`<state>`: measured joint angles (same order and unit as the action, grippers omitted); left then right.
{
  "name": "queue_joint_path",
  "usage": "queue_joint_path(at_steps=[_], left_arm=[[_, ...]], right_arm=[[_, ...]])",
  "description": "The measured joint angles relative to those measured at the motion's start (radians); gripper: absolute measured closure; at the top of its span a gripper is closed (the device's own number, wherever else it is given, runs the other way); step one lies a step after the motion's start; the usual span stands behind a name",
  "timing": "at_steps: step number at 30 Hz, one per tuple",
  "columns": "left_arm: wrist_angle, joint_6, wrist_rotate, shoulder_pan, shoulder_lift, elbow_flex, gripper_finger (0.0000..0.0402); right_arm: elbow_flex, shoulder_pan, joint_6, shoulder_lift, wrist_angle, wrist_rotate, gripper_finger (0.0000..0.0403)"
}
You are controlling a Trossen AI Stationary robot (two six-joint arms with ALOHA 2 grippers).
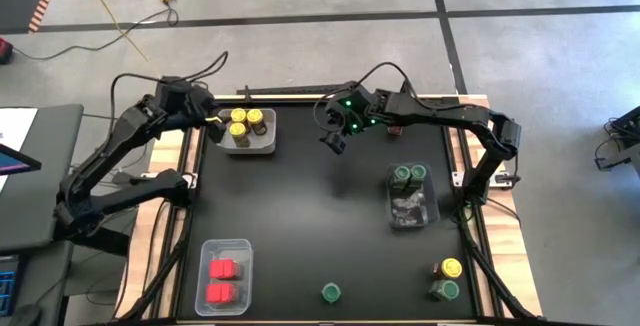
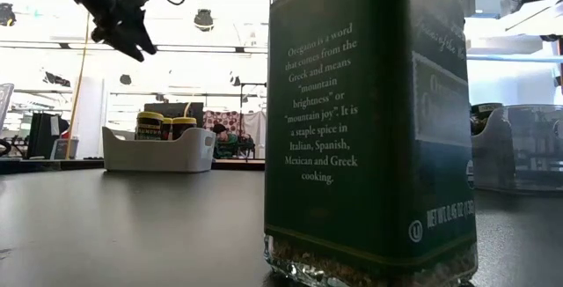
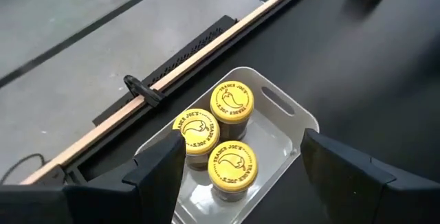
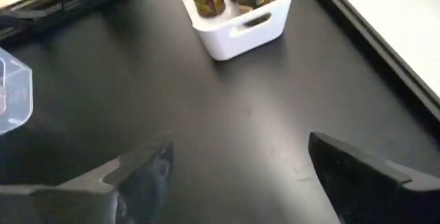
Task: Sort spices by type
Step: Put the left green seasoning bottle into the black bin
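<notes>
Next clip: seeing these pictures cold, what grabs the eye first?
The low view is dominated by a dark green oregano jar standing right before the camera. From above, colour groups stand out: three yellow-lidded jars in a white bin at the far left under the open left claw, red blocks in a clear bin at the near left. The open right claw hangs empty over mid-table.

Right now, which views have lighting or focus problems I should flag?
Low view: a green oregano jar close to the lens fills much of the frame, and the bright room behind is washed out. Right wrist view: soft overall, the white bin and fingers blurred. High view: evenly lit.
</notes>
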<state>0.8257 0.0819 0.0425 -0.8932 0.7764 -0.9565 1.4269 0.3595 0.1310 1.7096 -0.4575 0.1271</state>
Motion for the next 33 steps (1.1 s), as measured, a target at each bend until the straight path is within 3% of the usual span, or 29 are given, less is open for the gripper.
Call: queue_joint_path(at_steps=[4, 7, 15, 23, 28, 33], left_arm=[[0.009, -0.063, 0.001, 0.0, -0.011, 0.0, 0.0125], [0.03, -0.098, 0.004, 0.005, -0.012, 0.0, 0.0125], [0.095, -0.188, 0.005, 0.042, -0.031, 0.001, 0.0125], [0.084, -0.339, 0.019, 0.179, -0.21, 0.104, 0.0125], [-0.076, -0.435, 0.032, 0.309, -0.361, 0.268, 0.0125], [-0.359, -0.43, 0.056, 0.461, -0.433, 0.438, 0.0125]], right_arm=[[0.0, -0.007, 0.0, 0.0, 0.001, -0.04, 0.0008], [0.0, -0.013, -0.004, 0.0, 0.002, -0.099, 0.0018], [0.0, -0.012, -0.01, 0.0, -0.03, -0.104, 0.0029], [0.0, -0.008, -0.05, 0.0, -0.123, -0.103, 0.0029], [0.0, -0.069, -0.06, 0.0, -0.168, -0.101, 0.0029], [0.0, -0.177, -0.061, 0.0, -0.147, -0.1, 0.003]])
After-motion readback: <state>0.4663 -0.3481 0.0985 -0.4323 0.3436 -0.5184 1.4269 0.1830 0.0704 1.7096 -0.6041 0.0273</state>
